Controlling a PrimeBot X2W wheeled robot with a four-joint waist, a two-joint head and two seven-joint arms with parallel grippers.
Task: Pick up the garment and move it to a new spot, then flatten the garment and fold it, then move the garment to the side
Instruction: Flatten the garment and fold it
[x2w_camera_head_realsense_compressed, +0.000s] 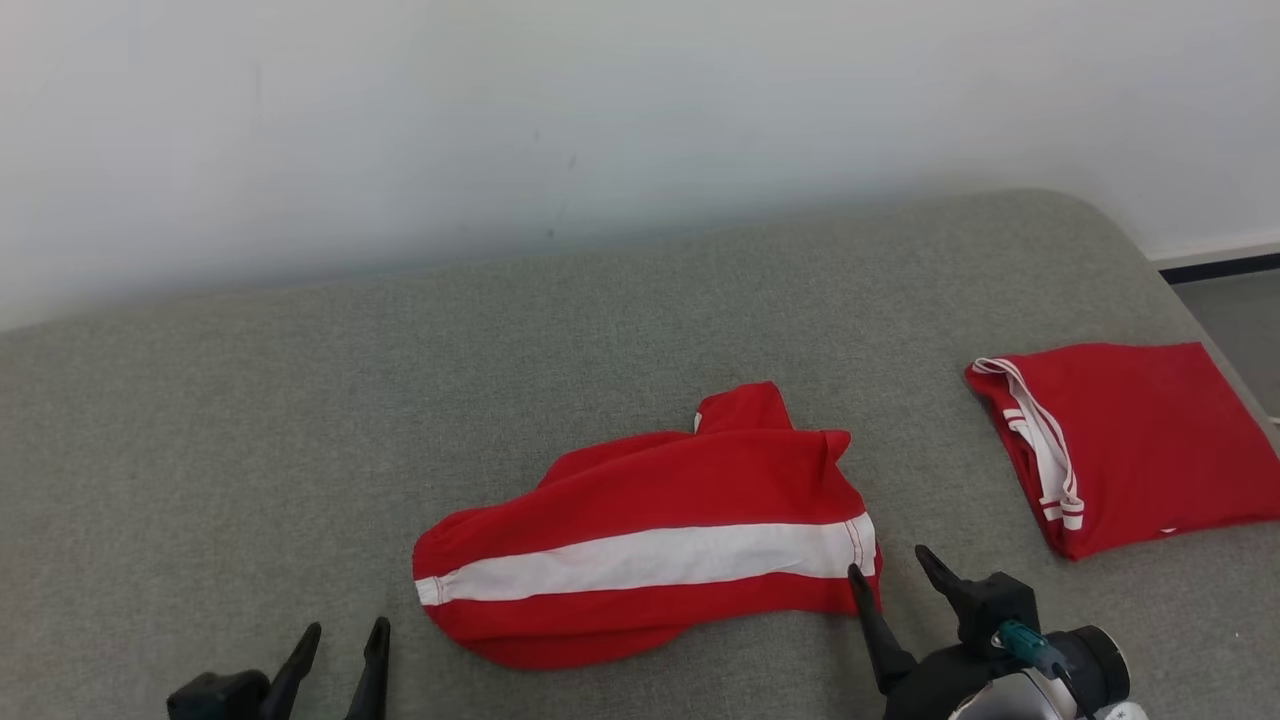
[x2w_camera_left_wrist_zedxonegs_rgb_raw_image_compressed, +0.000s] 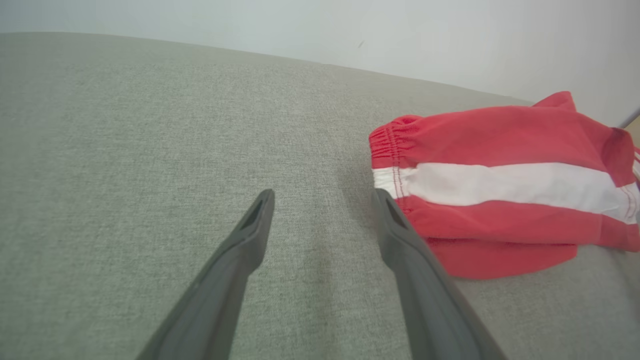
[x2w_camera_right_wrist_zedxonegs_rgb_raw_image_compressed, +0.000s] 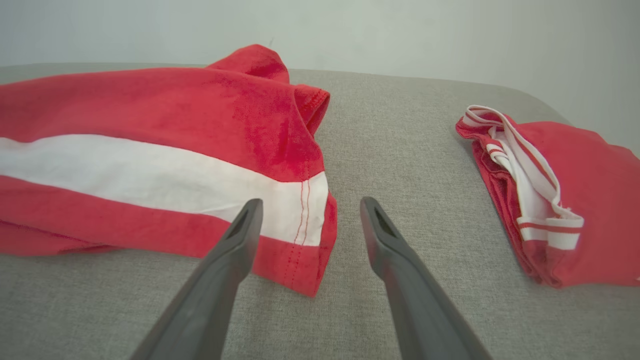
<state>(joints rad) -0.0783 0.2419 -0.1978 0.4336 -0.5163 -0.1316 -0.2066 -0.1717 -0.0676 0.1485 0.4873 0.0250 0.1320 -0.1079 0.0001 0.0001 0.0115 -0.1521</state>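
A crumpled red garment with a broad white stripe (x2w_camera_head_realsense_compressed: 650, 535) lies on the grey surface near the front middle. Its elastic end (x2w_camera_left_wrist_zedxonegs_rgb_raw_image_compressed: 395, 165) points left and its hemmed end (x2w_camera_right_wrist_zedxonegs_rgb_raw_image_compressed: 305, 210) points right. My right gripper (x2w_camera_head_realsense_compressed: 895, 565) hovers open at the hemmed end, the left fingertip over the fabric's corner and the right one beside it. My left gripper (x2w_camera_head_realsense_compressed: 345, 632) stands open and empty to the front left, a short way off the elastic end. The right wrist view puts the hem corner between the fingers (x2w_camera_right_wrist_zedxonegs_rgb_raw_image_compressed: 307, 205); the left wrist view has bare cloth between them (x2w_camera_left_wrist_zedxonegs_rgb_raw_image_compressed: 322, 195).
A second red garment with white trim (x2w_camera_head_realsense_compressed: 1125, 445), folded into a rectangle, lies at the right edge of the grey padded surface (x2w_camera_head_realsense_compressed: 300, 420). A pale wall (x2w_camera_head_realsense_compressed: 600, 120) runs along the back. Floor (x2w_camera_head_realsense_compressed: 1240, 310) shows past the right rim.
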